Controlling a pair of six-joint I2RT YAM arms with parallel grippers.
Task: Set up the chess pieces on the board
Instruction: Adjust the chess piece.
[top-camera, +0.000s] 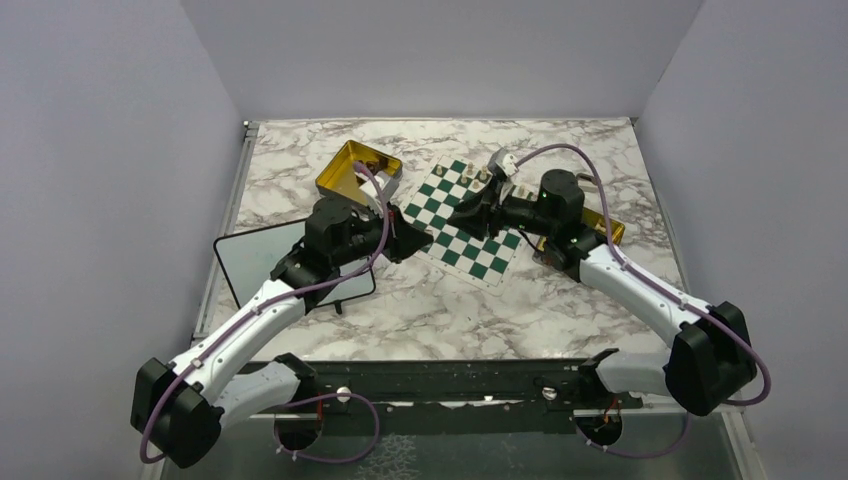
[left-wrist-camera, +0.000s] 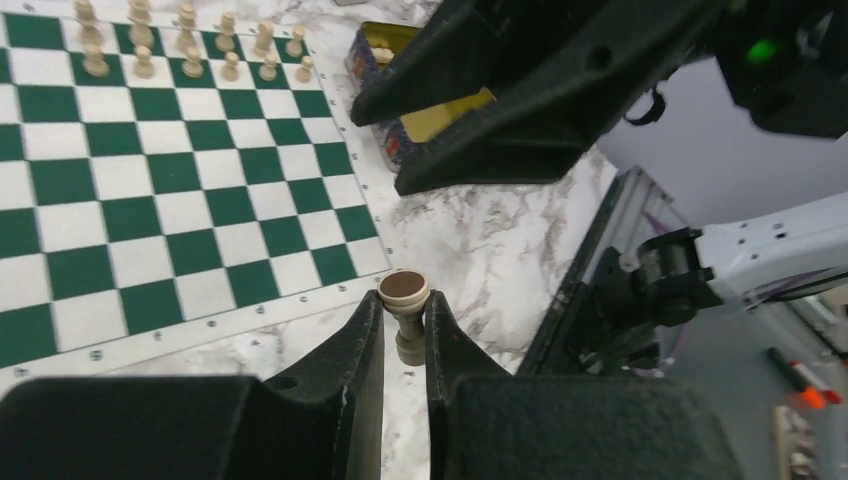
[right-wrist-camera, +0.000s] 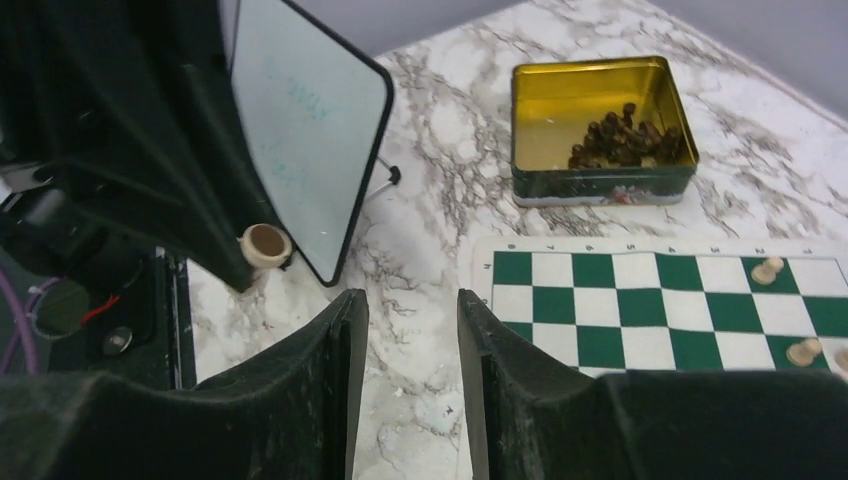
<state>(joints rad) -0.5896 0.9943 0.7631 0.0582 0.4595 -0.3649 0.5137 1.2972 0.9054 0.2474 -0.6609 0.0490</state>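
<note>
The left gripper (left-wrist-camera: 404, 338) is clamped on one chess piece (left-wrist-camera: 404, 290), its two black fingers pressing the stem from either side just under the foot. The piece is pale beige and turned, with a narrow waist. Its round foot carries a brown felt disc that faces the wrist camera. The head end points away, so its kind cannot be told. It hangs over the marble table (left-wrist-camera: 480, 240) just outside the white border, at about five o'clock from the board (left-wrist-camera: 180, 190) in that view. It does not touch the marble.

The right gripper (right-wrist-camera: 410, 325) stands parted with nothing in the gap; bare marble shows between its fingers. In its own view the held piece sits at ten o'clock, felt foot toward the lens.

The board is a flat mat of dark green and white checks, lying cornerwise near the table's middle in the top view. The left gripper is at its eight o'clock corner and the right gripper reaches in from three o'clock. Beige pieces (left-wrist-camera: 180, 50) stand upright in two rows along the board's twelve o'clock edge in the left wrist view.

From above, an open gold tin (right-wrist-camera: 600, 125) holding a heap of dark pieces (right-wrist-camera: 625, 140) lies at the board's ten o'clock. A second tin (top-camera: 600, 228) lies at three o'clock, partly under the right arm. A whiteboard (top-camera: 290, 262) lies at eight o'clock.
</note>
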